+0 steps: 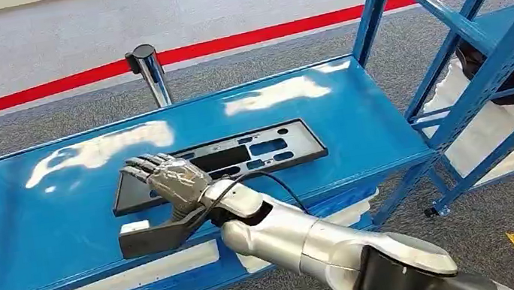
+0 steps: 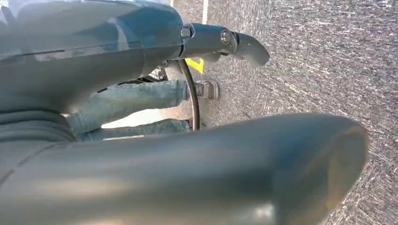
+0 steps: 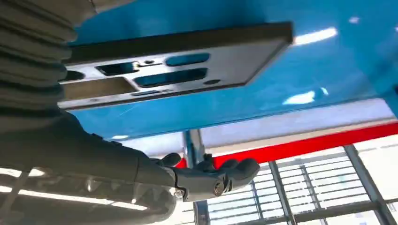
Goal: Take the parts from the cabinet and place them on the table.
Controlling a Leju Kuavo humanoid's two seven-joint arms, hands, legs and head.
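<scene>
The right hand (image 1: 172, 183) lies over the left end of the panel (image 1: 241, 158), a flat black plate with rectangular cut-outs; its fingers (image 1: 144, 164) stretch across the top face and its thumb (image 1: 147, 238) reaches out at the front edge, so whether it truly grips the panel I cannot tell; in the right wrist view the panel (image 3: 178, 65) sits just past the ribbed cover and the fingers (image 3: 220, 173) are loosely curled with nothing between them. The panel rests flat on the blue surface (image 1: 40, 244), near its middle, long side running left to right. The left hand (image 2: 225, 42) hangs over grey carpet (image 2: 319, 61), fingers apart and holding nothing. Blue racking (image 1: 485, 60) stands just right of the surface; a red floor stripe (image 1: 261, 34) runs behind.
</scene>
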